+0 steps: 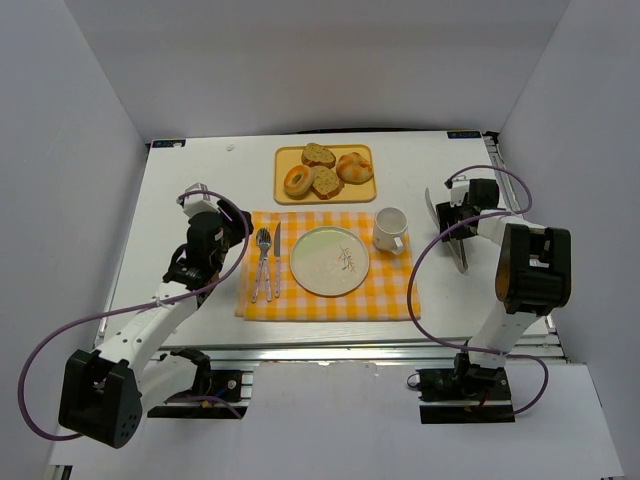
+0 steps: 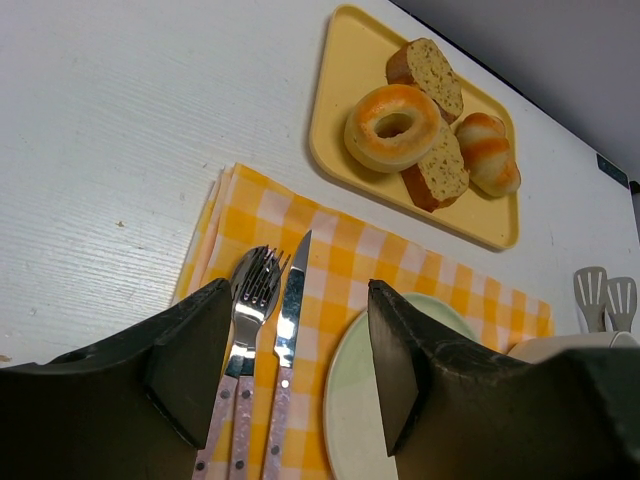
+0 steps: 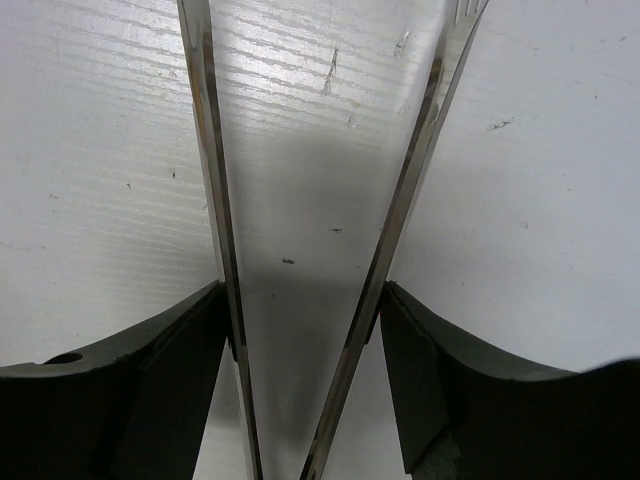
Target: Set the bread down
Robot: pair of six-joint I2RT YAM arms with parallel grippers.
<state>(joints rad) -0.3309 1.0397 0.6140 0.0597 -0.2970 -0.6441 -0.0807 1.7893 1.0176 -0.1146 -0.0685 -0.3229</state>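
The bread lies on a yellow tray (image 1: pixel 368 192) at the back: a bagel (image 1: pixel 297 180), two slices (image 1: pixel 318 154) and a glazed roll (image 1: pixel 354 167). In the left wrist view the bagel (image 2: pixel 393 125) leans on the slices. A pale green plate (image 1: pixel 329 261) sits bare on the yellow checked cloth (image 1: pixel 390 295). My left gripper (image 1: pixel 238 225) is open and empty, over the cloth's left edge by the cutlery (image 2: pixel 250 300). My right gripper (image 1: pixel 455 215) is part open around metal tongs (image 3: pixel 205 150), one finger outside each arm, over the table to the right of the mug (image 1: pixel 389 229).
A fork, spoon and knife (image 1: pixel 268 260) lie on the cloth, left of the plate. The white mug stands at the plate's upper right. The tongs' tips (image 2: pixel 605 295) show beyond the mug in the left wrist view. White walls enclose the table on three sides.
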